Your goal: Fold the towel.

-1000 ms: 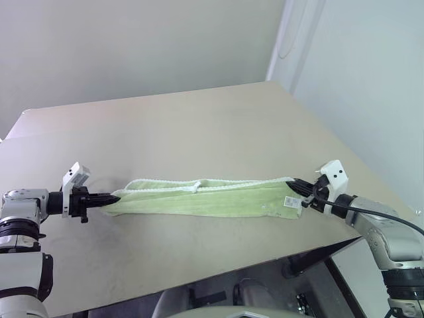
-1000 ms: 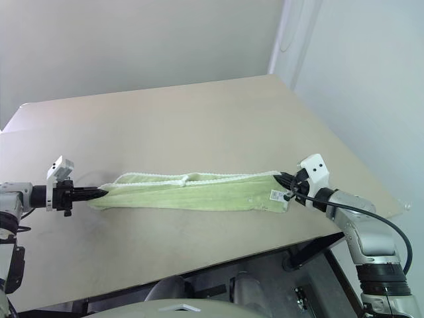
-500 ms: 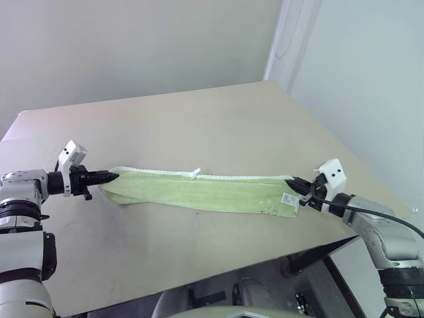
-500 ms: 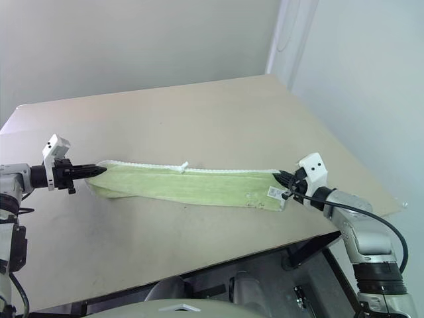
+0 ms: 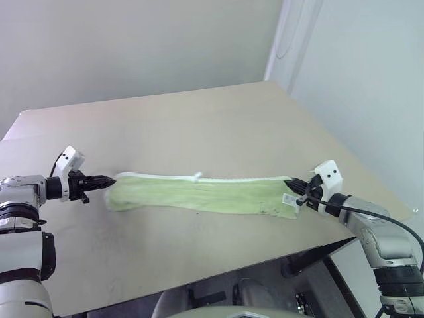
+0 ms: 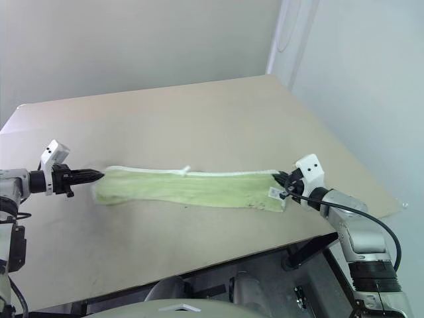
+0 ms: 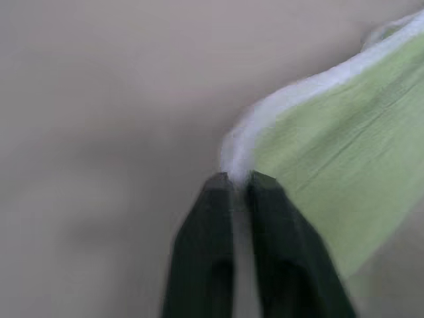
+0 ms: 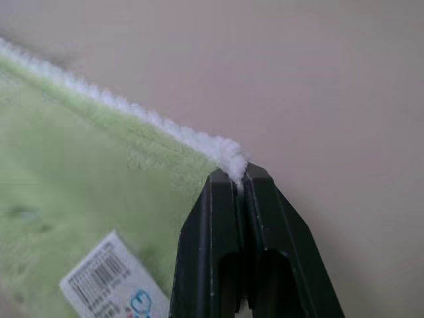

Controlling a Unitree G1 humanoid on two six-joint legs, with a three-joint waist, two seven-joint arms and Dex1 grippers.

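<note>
Two grippers of mine sit at the ends of the towel (image 5: 199, 195), which lies on the table (image 5: 199, 126) as a long, narrow green band running across in front of me, near the table's front edge. My left gripper (image 5: 108, 179) is at the towel's left end, its fingers (image 7: 205, 252) standing a little apart with a narrow gap between them; the white corner of the towel sits right at their tips in the left wrist view, and I cannot tell whether they still pinch it. In the head views the left tips are just at the towel's left edge, touching or nearly so.

My right gripper (image 6: 283, 182) is pressed together on the towel's right corner: the white stitched edge (image 8: 228, 156) is nipped between the black fingers (image 8: 205, 232). Just beside that corner, on the green face, lies a small white tag (image 8: 116, 281) with a barcode. The whitish stitched edge runs along the far side of the band, and a small white loop (image 5: 197, 175) sticks up from it about midway along. The towel's left end looks rounded and slack, while the right end stays broad and squared off, with only its far corner at my right fingers. Both arms reach in from the table's left and right sides, well apart.
</note>
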